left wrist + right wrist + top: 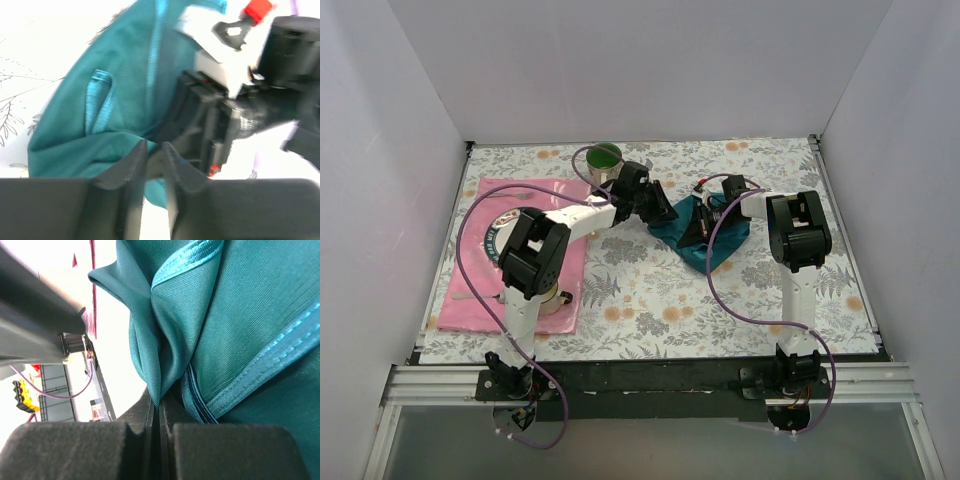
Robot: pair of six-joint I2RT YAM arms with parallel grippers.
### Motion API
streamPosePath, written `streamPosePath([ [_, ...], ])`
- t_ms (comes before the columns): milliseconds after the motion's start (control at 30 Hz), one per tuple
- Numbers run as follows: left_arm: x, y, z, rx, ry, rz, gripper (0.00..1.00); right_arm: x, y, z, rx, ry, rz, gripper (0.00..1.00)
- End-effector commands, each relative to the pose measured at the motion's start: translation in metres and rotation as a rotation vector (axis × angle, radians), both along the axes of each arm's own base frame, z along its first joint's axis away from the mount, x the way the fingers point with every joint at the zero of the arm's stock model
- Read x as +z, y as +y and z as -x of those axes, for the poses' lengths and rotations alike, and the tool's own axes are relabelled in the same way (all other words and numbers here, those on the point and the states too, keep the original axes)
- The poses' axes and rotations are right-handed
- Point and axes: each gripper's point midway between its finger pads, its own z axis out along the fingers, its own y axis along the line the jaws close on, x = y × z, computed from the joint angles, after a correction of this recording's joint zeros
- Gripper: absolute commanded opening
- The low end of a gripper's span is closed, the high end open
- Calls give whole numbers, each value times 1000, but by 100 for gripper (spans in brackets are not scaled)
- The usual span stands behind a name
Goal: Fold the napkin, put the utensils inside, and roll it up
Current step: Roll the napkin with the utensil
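1. Closest to the lens, in the right wrist view, the right gripper has its two dark fingers pressed together on a fold of the plain dark teal cloth napkin. I judge that it pinches the fabric to keep one part fixed while the fold is made.
2. This napkin lies bunched, not flat, on the floral-patterned table, a little right of the middle, between the two grippers.
3. Reaching across from the left, the left gripper has its fingers only narrowly apart at an edge of the cloth. I cannot tell if any fabric is between them. Probably it is looking for a corner to lift.
4. At the left lies the pink rectangular placemat, well apart from the napkin. The utensils I cannot make out with certainty. None shows on the visible cloth, so that step seems not yet done.
5. Counted: one napkin, one placemat, one round green cup at the far side, two grippers. The utensils are too small to count.
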Motion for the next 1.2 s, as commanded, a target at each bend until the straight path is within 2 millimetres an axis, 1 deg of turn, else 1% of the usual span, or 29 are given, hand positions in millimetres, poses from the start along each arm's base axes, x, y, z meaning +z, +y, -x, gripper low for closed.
streamPosePath([
  [0, 40, 9, 14, 2, -50, 26, 9, -58, -22, 11, -23, 44, 207, 1],
  [33, 28, 14, 21, 5, -27, 9, 7, -58, -22, 11, -21, 45, 206, 1],
  [67, 28, 14, 24, 4, -30, 12, 6, -59, -22, 12, -21, 46, 206, 1],
  [100, 33, 16, 26, 6, -40, 16, 4, -59, -22, 12, -20, 47, 208, 1],
  [133, 25, 19, 34, 3, -25, 6, 4, -60, -23, 13, -19, 49, 214, 1],
  [167, 28, 18, 35, -2, -38, 21, 4, -60, -23, 13, -17, 46, 215, 1],
  [267, 21, 14, 45, -28, -12, 29, 2, -59, -22, 13, -18, 46, 210, 1],
  [367, 13, 10, 50, -33, 13, 44, 2, -59, -22, 13, -20, 48, 208, 1],
  [500, 12, 2, 43, -31, 1, 63, 2, -59, -23, 14, -19, 51, 208, 1],
  [600, 5, 0, 40, -29, 13, 59, 1, -58, -22, 14, -18, 50, 205, 1],
  [700, -3, -2, 38, -26, 29, 53, 1, -57, -22, 14, -18, 50, 204, 1],
  [833, -2, -4, 36, -27, 30, 53, 1, -58, -23, 14, -16, 52, 207, 1],
  [933, -6, -4, 34, -22, 33, 43, 1, -58, -22, 14, -15, 53, 202, 1],
  [1000, -13, -4, 35, -21, 49, 39, 1, -57, -22, 13, -15, 51, 199, 1],
  [1100, -18, -5, 33, -11, 53, 44, 1, -56, -22, 13, -15, 51, 199, 1],
  [1167, -21, -7, 28, -7, 43, 42, 1, -55, -22, 13, -14, 49, 200, 1],
])
